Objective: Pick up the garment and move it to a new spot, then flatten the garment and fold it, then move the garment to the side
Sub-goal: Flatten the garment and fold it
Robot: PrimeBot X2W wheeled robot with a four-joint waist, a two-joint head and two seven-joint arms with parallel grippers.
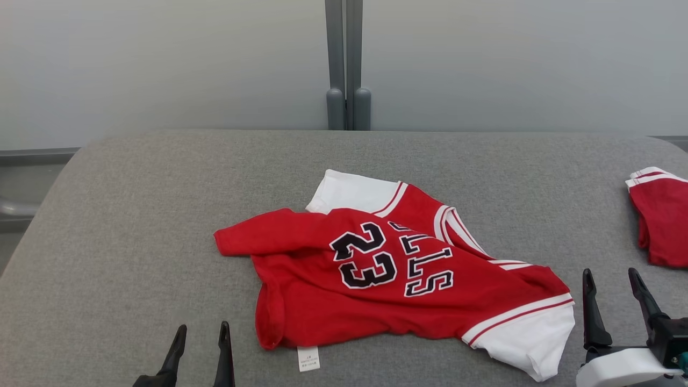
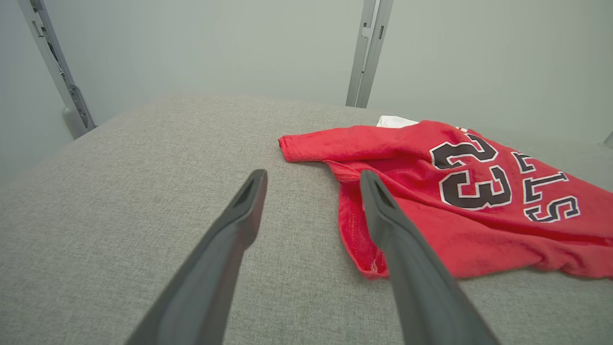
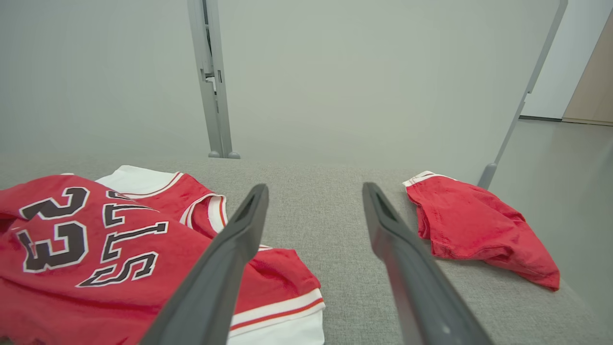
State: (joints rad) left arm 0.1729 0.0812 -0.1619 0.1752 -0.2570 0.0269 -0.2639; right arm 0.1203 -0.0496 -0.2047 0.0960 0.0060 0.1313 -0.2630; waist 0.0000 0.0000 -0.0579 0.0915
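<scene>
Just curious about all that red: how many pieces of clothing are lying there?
2. A red jersey lies crumpled in the middle; a smaller red garment sits at the right edge. More could lie outside view.

The left pincer (image 1: 203,332) sits at the lower left, its two dark fingers parted and pointing forward. The right pincer (image 1: 611,277), on its pale wrist (image 1: 618,368), is spread just as wide, reaching further forward.

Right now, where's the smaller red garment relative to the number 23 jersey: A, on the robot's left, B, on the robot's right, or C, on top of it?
B: in the head view the smaller red garment lies at the right edge of the grey surface, apart from the jersey.
</scene>
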